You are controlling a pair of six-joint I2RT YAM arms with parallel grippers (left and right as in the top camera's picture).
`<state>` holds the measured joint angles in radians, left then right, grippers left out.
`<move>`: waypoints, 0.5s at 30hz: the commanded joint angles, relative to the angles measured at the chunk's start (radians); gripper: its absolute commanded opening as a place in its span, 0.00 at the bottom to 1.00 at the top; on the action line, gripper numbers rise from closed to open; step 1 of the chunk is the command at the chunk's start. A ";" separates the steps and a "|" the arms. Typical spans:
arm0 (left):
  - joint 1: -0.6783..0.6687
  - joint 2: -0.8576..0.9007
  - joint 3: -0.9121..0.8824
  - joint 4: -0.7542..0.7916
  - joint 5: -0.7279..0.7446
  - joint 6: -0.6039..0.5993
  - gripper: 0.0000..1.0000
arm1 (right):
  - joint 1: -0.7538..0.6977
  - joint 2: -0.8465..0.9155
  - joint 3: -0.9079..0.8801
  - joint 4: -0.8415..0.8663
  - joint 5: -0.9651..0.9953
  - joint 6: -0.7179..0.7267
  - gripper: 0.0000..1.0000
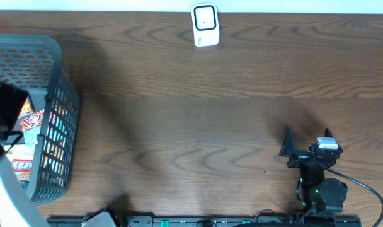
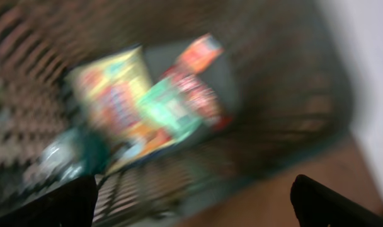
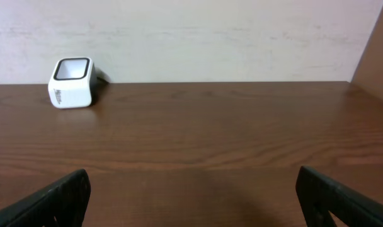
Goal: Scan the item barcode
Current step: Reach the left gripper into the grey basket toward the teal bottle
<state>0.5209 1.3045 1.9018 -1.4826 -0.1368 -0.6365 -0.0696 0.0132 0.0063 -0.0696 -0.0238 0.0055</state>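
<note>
Overhead view, hidden parts: the left arm (image 1: 4, 183) is cut off by the left edge. Only dark and white pieces of it show above the mesh basket (image 1: 59, 101), and its fingers cannot be seen here.
Basket contents: snack packets (image 1: 31, 120) show only in part, behind the mesh and under the arm. The basket itself runs off the left edge.
Left wrist view, blur: the whole picture is smeared. A yellow packet (image 2: 113, 94), a green one (image 2: 169, 110) and a red one (image 2: 201, 53) read as colour patches. No barcode or print can be made out.
Left fingers (image 2: 46, 205): only two dark tips show at the bottom corners, spread wide with nothing between them. The packets lie beyond the tips, apart from them, inside the basket.
Right fingers (image 3: 50, 202): spread wide and empty over bare tabletop (image 1: 198, 126) at the near right.
Barcode scanner (image 1: 205, 25): stands at the far middle of the tabletop against the wall, well apart from both pairs of fingers. In the right wrist view it sits left of the gap between the tips.
Scanner direction: its dark-framed window faces upward, and from overhead its longer side runs far to near.
Packet direction: too blurred and covered to tell a long axis.
</note>
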 commanded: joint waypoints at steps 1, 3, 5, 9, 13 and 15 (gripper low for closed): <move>0.106 0.057 -0.017 -0.101 -0.021 -0.088 0.98 | 0.004 -0.001 0.000 -0.003 -0.005 -0.014 0.99; 0.148 0.061 -0.052 -0.119 -0.021 -0.088 0.98 | 0.004 -0.001 -0.001 -0.003 -0.005 -0.014 0.99; 0.185 0.058 -0.082 -0.137 -0.021 -0.088 0.98 | 0.004 -0.001 0.000 -0.003 -0.005 -0.014 0.99; 0.247 0.037 -0.144 -0.162 -0.021 -0.086 0.98 | 0.004 -0.001 -0.001 -0.003 -0.005 -0.014 0.99; 0.314 -0.005 -0.248 -0.117 -0.021 -0.064 0.98 | 0.004 -0.001 -0.001 -0.003 -0.005 -0.014 0.99; 0.335 -0.010 -0.288 -0.093 -0.021 -0.044 0.98 | 0.004 -0.001 -0.001 -0.003 -0.005 -0.014 0.99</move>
<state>0.8211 1.3128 1.6669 -1.5951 -0.1387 -0.7063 -0.0696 0.0132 0.0063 -0.0692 -0.0238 0.0055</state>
